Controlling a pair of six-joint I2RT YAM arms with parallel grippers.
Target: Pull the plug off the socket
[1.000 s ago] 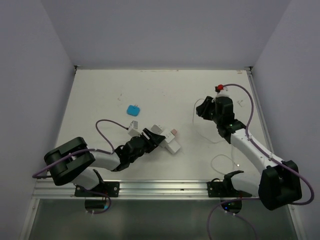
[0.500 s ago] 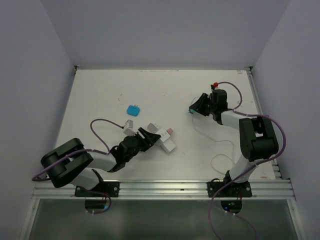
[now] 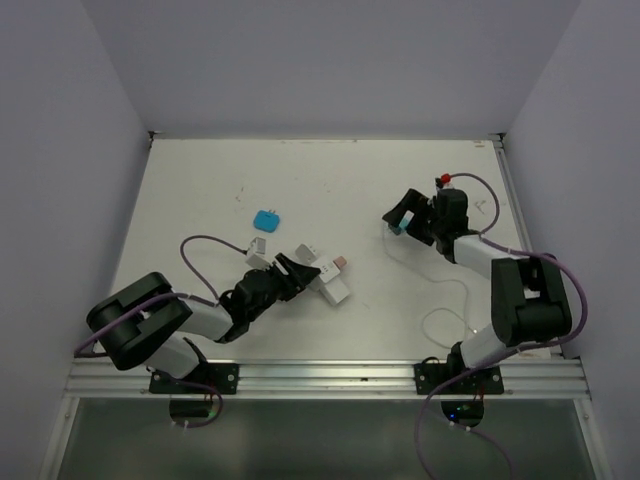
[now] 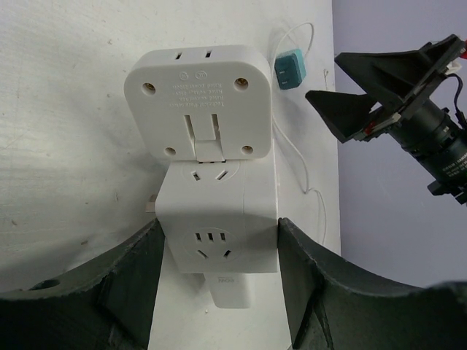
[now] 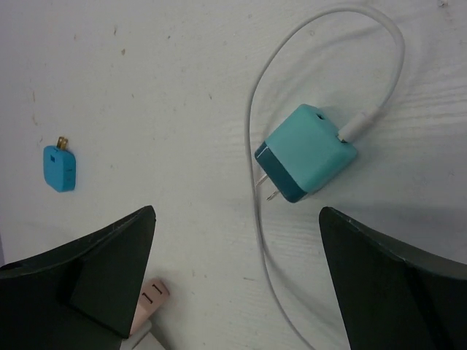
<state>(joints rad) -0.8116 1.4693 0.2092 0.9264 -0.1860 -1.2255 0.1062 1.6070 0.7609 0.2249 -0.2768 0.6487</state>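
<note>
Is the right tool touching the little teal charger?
Apart. The right wrist view shows the teal charger lying between the open fingers of the right tool, table showing on both sides.

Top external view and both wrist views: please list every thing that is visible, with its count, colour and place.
cube-shaped plastic socket: one, white, between the left fingers
flat square plastic block: one, white, attached to the socket
oblong plug: one, white, sticking out of the socket
small pink piece: one, pink, at the socket
cube-shaped charger: one, teal, below the right gripper
thin cable: one, white, from the charger
small flat plug: one, blue, lying alone
table: one, white
left gripper: one, black, closed on the socket
right gripper: one, black, open
</note>
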